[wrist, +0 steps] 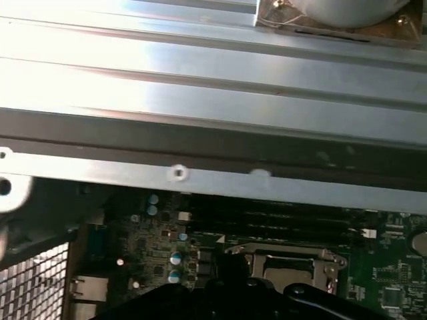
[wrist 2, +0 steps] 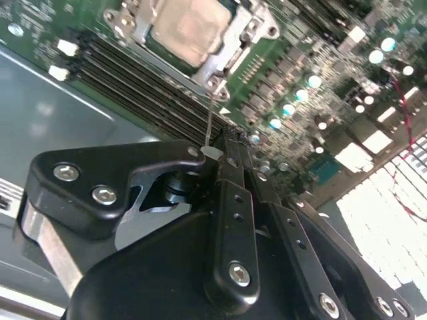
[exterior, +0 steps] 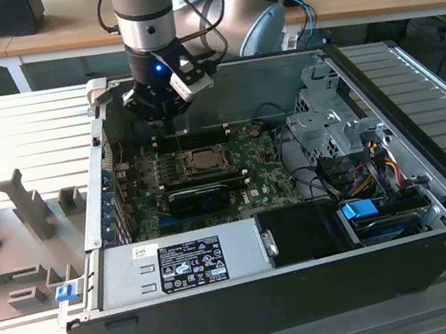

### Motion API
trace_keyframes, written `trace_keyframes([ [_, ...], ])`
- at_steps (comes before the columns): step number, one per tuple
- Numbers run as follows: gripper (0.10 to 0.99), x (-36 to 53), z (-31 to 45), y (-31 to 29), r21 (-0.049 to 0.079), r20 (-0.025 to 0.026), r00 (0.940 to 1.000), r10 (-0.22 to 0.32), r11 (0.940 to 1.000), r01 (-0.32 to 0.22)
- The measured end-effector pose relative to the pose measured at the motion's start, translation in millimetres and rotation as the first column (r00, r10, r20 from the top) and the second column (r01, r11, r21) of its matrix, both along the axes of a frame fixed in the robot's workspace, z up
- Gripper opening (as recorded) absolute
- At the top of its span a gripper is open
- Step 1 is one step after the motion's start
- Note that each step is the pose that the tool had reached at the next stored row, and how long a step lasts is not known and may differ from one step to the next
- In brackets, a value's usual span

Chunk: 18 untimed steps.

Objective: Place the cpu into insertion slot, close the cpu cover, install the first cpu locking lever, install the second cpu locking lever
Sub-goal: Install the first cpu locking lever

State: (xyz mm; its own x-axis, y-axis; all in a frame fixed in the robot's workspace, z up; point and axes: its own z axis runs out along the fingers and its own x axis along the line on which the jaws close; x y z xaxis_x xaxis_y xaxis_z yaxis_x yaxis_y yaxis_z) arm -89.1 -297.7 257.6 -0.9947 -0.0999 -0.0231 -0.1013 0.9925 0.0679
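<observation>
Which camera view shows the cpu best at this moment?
The second wrist view: the cpu is near and lit, its pale metal top framed by the cpu cover. The exterior view shows the cpu from above, far off. The first wrist view shows it dark, at a flat angle.

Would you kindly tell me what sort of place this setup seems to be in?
Most likely a robotics lab or workshop: a silver-grey robot arm reaches into an open black metal computer case, the case sits on a ribbed grey metal table, and long wooden desks stand behind.
</observation>
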Motion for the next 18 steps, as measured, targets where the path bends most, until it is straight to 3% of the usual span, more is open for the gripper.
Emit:
trace_keyframes([
  [2,0.106,5.6,-0.6,0.3,0.000,-0.0002,1.0000,-0.002,1.0000,0.002],
  [6,0.106,25.8,-4.0,0.8,0.000,-0.0007,1.0000,-0.008,1.0000,0.008],
  [7,0.106,29.4,-4.9,0.6,0.011,-0.0010,0.9999,-0.010,0.9999,0.010],
  [8,0.106,31.1,-5.9,0.7,0.022,-0.0009,0.9999,-0.014,0.9997,0.014],
  [9,0.106,32.2,-7.3,0.8,0.025,-0.0007,0.9999,-0.016,0.9996,0.016],
  [18,0.106,40.1,-25.6,3.3,0.025,-0.0012,0.9996,-0.029,0.9993,0.029],
])
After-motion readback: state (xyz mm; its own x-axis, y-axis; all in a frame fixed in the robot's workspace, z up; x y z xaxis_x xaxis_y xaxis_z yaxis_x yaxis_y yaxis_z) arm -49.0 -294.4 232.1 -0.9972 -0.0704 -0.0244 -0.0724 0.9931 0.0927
